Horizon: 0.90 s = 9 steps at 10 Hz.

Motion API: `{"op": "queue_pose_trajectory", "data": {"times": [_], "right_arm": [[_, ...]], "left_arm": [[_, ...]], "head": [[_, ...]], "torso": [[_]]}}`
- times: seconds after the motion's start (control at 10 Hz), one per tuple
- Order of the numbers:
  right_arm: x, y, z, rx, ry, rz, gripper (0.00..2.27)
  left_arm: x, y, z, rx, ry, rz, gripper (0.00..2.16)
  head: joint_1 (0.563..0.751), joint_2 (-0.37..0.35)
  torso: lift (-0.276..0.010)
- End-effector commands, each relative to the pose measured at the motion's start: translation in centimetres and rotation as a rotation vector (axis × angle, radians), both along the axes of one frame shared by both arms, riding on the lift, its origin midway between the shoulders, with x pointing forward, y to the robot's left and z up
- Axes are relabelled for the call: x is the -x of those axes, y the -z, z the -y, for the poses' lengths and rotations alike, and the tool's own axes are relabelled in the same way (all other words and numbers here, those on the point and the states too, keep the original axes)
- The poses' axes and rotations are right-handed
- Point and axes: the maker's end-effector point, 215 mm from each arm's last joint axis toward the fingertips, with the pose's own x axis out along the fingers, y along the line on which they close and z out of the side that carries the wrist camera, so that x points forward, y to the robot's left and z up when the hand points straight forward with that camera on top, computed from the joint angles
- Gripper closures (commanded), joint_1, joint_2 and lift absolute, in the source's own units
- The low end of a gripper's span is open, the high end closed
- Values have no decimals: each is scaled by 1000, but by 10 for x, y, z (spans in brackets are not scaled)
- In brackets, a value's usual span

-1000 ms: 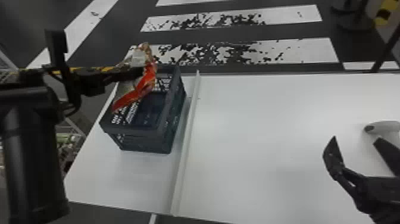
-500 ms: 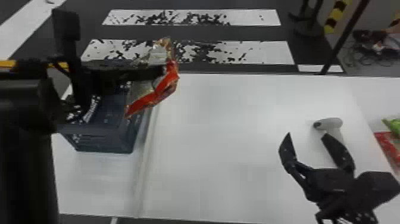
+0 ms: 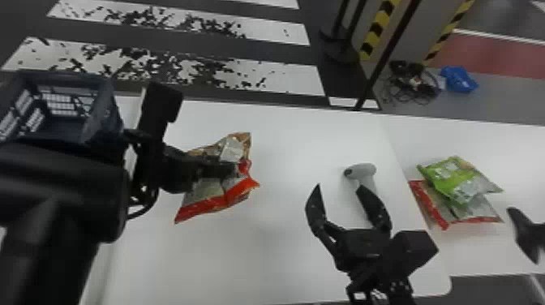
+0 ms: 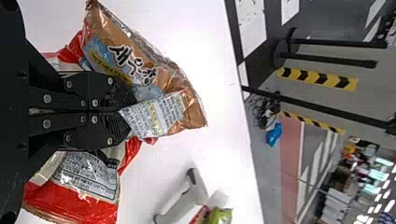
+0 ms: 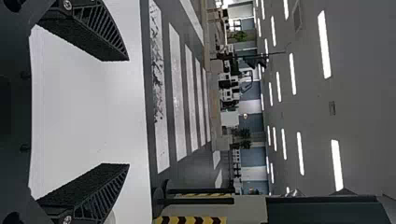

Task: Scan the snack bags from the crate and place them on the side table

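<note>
1. Swinging clear of the crate, the left gripper (image 3: pixel 235 168) now carries a crinkled red, brown and silver plastic snack bag (image 3: pixel 217 198) out over the main table, while the head view has turned toward the robot's right.
2. The left jaws pinch the bag with their tips nearly together; its printed label panel (image 4: pixel 156 114) juts past the fingers, though no barcode can be made out.
3. The move appears to put the job between pick and scan: the bag likely needs its code brought before the grey pistol-shaped handheld scanner (image 3: pixel 363 171), which lies on the table. The loose film could fold over the code.
4. The right gripper (image 3: pixel 339 188) waits above the table beside the scanner, its jaws spread and holding nothing, presumably to take up the tool.
5. On the white side table (image 3: pixel 478 257), a green snack bag (image 3: pixel 458 182) lies partly on top of a red-edged one (image 3: pixel 430 205).
6. A dark blue slatted plastic crate (image 3: pixel 103 111) stands at the smooth white main table's (image 3: pixel 284 263) far left.
7. Beyond, white floor stripes (image 3: pixel 275 77), yellow-and-black hazard bands (image 3: pixel 377 32), tangled cables (image 3: pixel 413 83) and long ceiling lights (image 5: pixel 323 44) mark the hall.
</note>
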Motion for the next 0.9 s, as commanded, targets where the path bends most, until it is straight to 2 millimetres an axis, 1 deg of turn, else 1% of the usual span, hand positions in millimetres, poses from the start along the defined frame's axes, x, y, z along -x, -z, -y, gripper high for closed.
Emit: {"op": "queue_pose_trajectory", "data": {"times": [0.0,0.1,0.2,0.3,0.4,0.6,0.8], "right_arm": [[1,0,3,2,5,0,63],[2,0,5,-1,9,0,63],[2,0,7,-5,13,0,63],[2,0,7,-7,13,0,63],[2,0,7,-7,13,0,63],[2,0,8,-5,14,0,63],[2,0,8,-5,14,0,63]], "left_arm": [[19,39,44,-52,93,-16,2142],[26,56,54,-74,117,-20,2138],[28,57,67,-78,137,3,1997],[30,56,73,-75,149,9,1214],[31,57,74,-78,145,12,-1],[22,58,67,-96,99,27,26],[13,50,59,-79,58,45,29]], "head": [[695,-258],[695,-279],[695,-311],[695,-339],[695,-350],[695,-350],[695,-350]], "torso": [[-94],[-94],[-94],[-94],[-94],[-94],[-94]]}}
